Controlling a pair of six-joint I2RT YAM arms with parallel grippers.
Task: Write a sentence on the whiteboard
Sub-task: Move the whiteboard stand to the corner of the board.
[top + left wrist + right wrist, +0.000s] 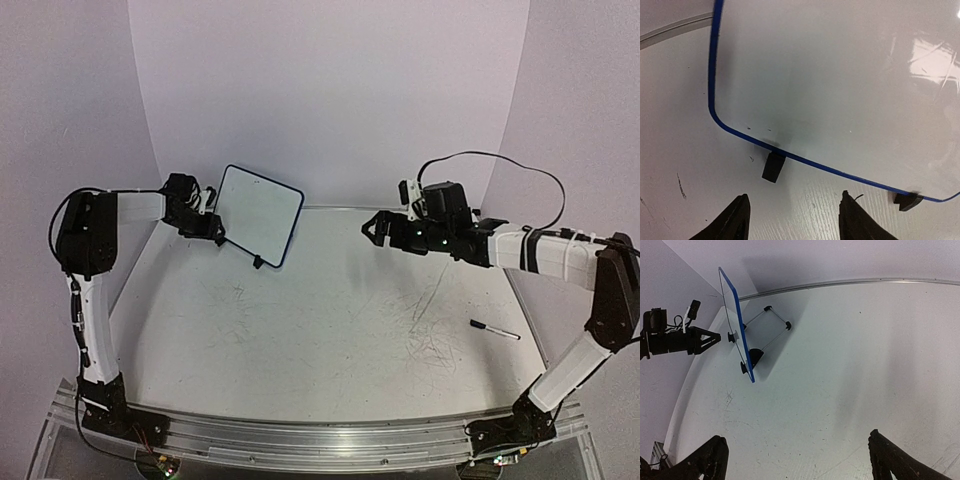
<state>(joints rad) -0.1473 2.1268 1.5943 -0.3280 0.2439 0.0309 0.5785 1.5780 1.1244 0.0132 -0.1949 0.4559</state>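
From above, the whiteboard (262,215) stands tilted at the far left of the table (300,350), leaning back on its stand. The left tool (217,236) sits just beside the board's lower left edge. The right tool (372,228) hangs over the far middle of the table, well apart from the board and pointing toward it. A pen (495,329) lies on the table's right side, near neither tool.

From the left wrist, the board's white face and blue rim fill the picture, with glare at the upper right. One black foot (773,166) rests on the table just ahead of the left tool, whose fingers (735,220) are spread with nothing between them.

From the right wrist, the board is seen nearly edge-on at the far left. The right tool's fingers (705,462) are spread wide over bare table.
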